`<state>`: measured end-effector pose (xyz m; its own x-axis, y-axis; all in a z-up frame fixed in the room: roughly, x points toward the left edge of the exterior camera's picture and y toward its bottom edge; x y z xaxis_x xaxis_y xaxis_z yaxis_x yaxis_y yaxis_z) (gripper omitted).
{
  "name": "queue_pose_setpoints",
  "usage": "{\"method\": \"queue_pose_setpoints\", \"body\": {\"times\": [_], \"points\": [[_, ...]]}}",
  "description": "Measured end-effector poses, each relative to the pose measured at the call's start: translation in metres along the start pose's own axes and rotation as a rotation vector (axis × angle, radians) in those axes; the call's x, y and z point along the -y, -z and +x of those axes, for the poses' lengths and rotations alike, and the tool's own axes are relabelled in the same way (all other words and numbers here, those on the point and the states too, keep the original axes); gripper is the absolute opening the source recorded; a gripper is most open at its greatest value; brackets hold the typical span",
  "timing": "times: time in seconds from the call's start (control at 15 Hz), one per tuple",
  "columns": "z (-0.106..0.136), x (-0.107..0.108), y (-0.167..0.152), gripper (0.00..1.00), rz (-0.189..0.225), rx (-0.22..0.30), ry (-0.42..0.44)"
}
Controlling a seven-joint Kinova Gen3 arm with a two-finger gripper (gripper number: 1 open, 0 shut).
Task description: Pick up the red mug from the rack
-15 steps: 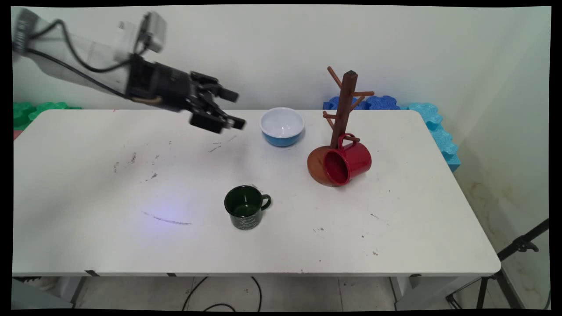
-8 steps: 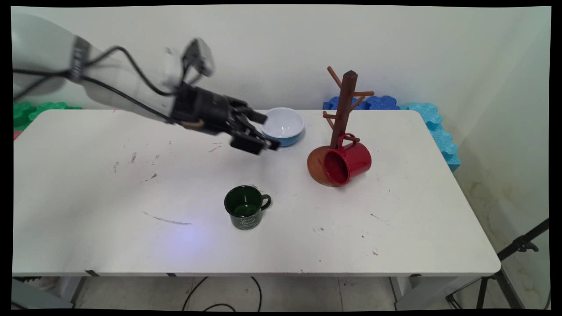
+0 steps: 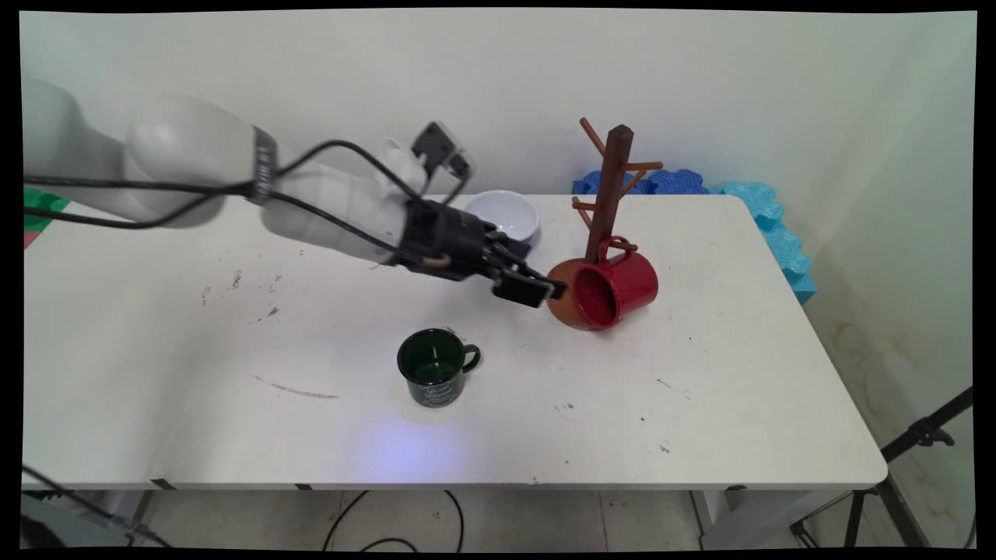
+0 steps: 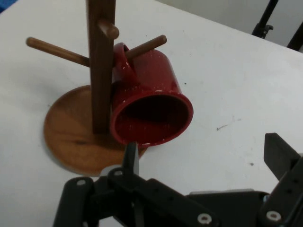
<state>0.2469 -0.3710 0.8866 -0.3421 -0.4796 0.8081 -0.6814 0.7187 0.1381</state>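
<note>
While the black gripper [image 3: 537, 286] hangs low with its two fingers spread wide and nothing between them, its tips sit just beside the glossy red mug [image 3: 617, 285], which hangs by its handle from a low peg of the wooden mug tree [image 3: 609, 194], mouth tipped toward the claw over the round brown base. Two mugs in play: that red one and a dark green one [image 3: 435, 376], upright alone, its pale lettering unreadable. One blue bowl [image 3: 510, 213], white inside, sits behind on the scuffed white table [image 3: 739, 373].
</note>
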Motion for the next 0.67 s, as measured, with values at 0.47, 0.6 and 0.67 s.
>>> {"method": "queue_pose_setpoints", "body": {"times": [0.47, 0.6, 0.67], "points": [[-0.006, -0.011, -0.051, 1.00, 0.024, -0.008, 0.098], [-0.008, -0.012, -0.061, 1.00, 0.027, -0.013, 0.114], [-0.009, -0.013, -0.065, 1.00, 0.028, -0.014, 0.121]]}}
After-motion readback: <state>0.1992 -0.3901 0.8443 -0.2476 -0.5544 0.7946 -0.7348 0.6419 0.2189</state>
